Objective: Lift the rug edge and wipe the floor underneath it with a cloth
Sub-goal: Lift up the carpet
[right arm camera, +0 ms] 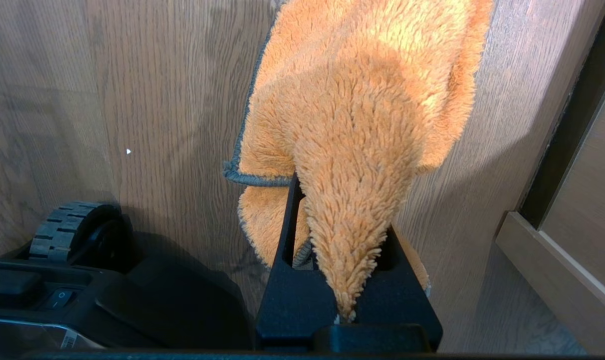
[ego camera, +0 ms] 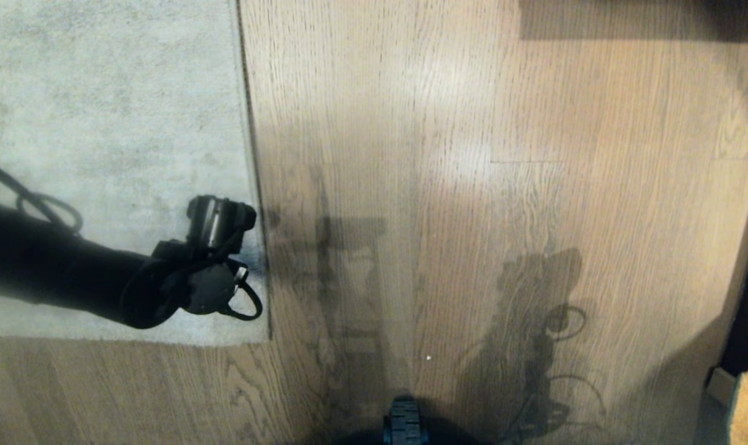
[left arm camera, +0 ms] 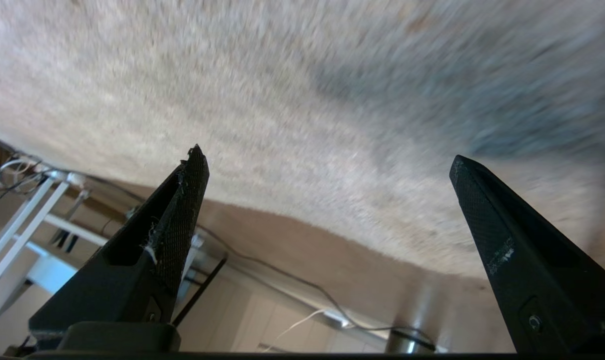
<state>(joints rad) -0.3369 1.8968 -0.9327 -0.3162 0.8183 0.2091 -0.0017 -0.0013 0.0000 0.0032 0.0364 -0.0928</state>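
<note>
- Nearest the camera, the right hand (right arm camera: 343, 235) is clamped on the cloth (right arm camera: 362, 125), whose fluffy orange pile bunches between the fingers and hangs over the floor (right arm camera: 132, 100) at the robot's right side; a sliver of it shows at the lower right corner of the head view.
- Beyond it, the left hand (left arm camera: 327, 165) stands wide open and empty, its fingers (left arm camera: 182, 215) spread just above the rug pile, gripping nothing.
- From the head view, that hand (ego camera: 222, 225) hovers over the rug near its corner, just inside the rug edge (ego camera: 253, 185), which lies flat on the boards.
- Done, as I judge it: cloth in hand, left arm brought to the border.
- Left to do: grasp and lift the edge, bring the cloth across, wipe the boards beneath, lower the rug.
</note>
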